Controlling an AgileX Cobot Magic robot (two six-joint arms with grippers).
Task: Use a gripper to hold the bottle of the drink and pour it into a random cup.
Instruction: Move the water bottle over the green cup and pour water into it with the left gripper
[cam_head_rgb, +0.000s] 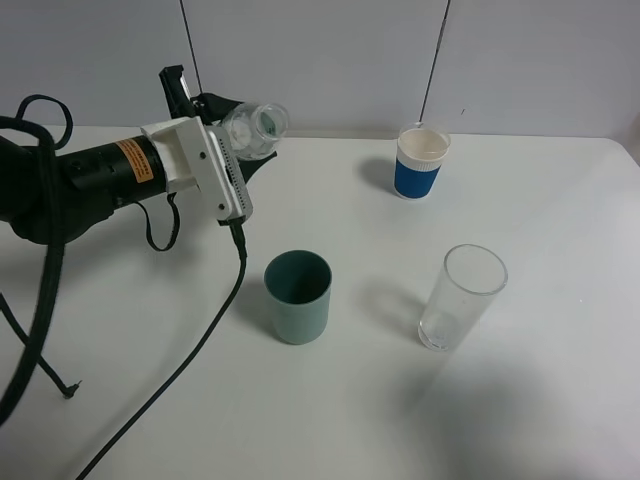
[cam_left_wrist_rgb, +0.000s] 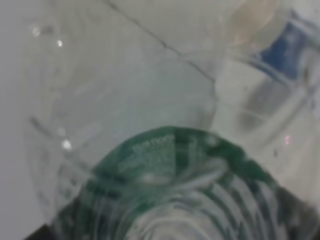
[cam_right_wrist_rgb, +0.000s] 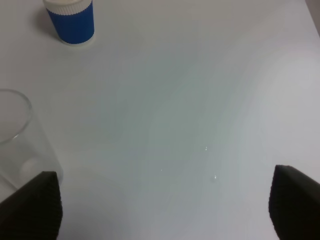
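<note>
Clear bottle (cam_head_rgb: 256, 127) clamped, tilted, in left gripper (cam_head_rgb: 238, 148); teal cup (cam_head_rgb: 298, 298) apart.

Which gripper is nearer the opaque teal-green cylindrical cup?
Left. The left gripper, holding the small clear plastic bottle, is behind-left of the teal cup; the right gripper is outside the high view, its wrist view lacking that cup.

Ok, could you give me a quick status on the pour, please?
Left gripper shut on bottle, tilted, raised behind and left of cup. Right gripper open, empty. Nothing between bottle and cup; cable trails beside cup.
</note>
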